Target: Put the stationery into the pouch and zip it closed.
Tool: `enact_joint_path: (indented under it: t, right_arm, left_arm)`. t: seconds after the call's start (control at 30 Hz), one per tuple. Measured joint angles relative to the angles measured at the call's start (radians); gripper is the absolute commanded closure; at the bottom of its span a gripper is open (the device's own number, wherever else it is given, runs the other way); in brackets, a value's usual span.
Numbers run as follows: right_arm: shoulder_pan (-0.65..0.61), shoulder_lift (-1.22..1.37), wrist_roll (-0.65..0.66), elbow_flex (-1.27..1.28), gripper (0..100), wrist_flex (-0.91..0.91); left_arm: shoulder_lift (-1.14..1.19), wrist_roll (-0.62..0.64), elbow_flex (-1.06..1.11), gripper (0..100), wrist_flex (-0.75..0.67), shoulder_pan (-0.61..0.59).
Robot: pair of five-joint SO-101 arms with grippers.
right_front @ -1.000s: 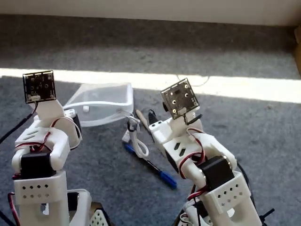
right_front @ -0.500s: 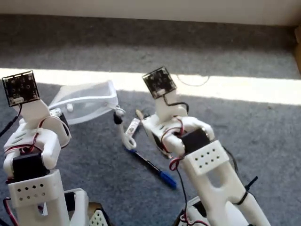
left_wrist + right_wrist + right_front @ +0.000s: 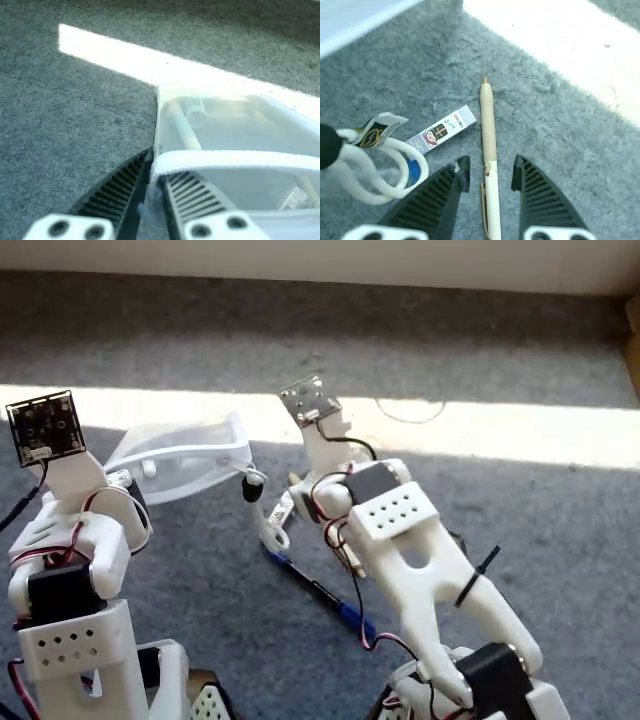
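A translucent pouch [image 3: 185, 455] lies at the back left, and my left gripper [image 3: 154, 172] is shut on the white hem of the pouch [image 3: 225, 160] at its corner. A pale stick and a small cylinder lie inside it. My right gripper [image 3: 490, 172] is open and low over the carpet, one finger on each side of a beige pen [image 3: 488, 125]. Beside that pen lie a small printed box [image 3: 440, 132] and a white cord loop [image 3: 380, 175]. The blue pen [image 3: 325, 595] lies nearer the arm bases, and the cord loop [image 3: 270, 528] sits just beyond it.
Grey carpet [image 3: 520, 500] covers the floor, crossed by a bright band of sunlight [image 3: 500, 425] behind the arms. A thin wire [image 3: 410, 418] lies in that band. The right arm's body [image 3: 400, 530] is to the right of the blue pen's end.
My right arm has swung forward and down, bringing its open gripper over the beige pen. My left arm pulled the pouch to the left, then held still.
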Motion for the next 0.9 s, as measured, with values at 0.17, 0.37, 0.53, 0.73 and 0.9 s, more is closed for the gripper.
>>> enact_joint_path:
  t: [0.17,0.37,0.53,0.73,0.9]
  right_arm:
    - [0.0,0.132,0.0,-0.075,85.7,0.0]
    - [0.0,0.27,0.0,-0.16,85.7,0.0]
    - [0.0,0.37,0.0,-0.226,85.7,0.0]
    - [0.0,0.468,0.0,-0.298,85.7,0.0]
    - [0.0,0.523,0.0,-0.334,85.7,0.0]
  left_arm:
    - [0.0,0.0,0.0,99,0.0,0.0]
    - [0.0,0.0,0.0,99,0.0,0.0]
    - [0.0,0.0,0.0,99,0.0,0.0]
    - [0.0,0.0,0.0,99,-0.002,0.0]
    - [0.0,0.0,0.0,99,-0.002,0.0]
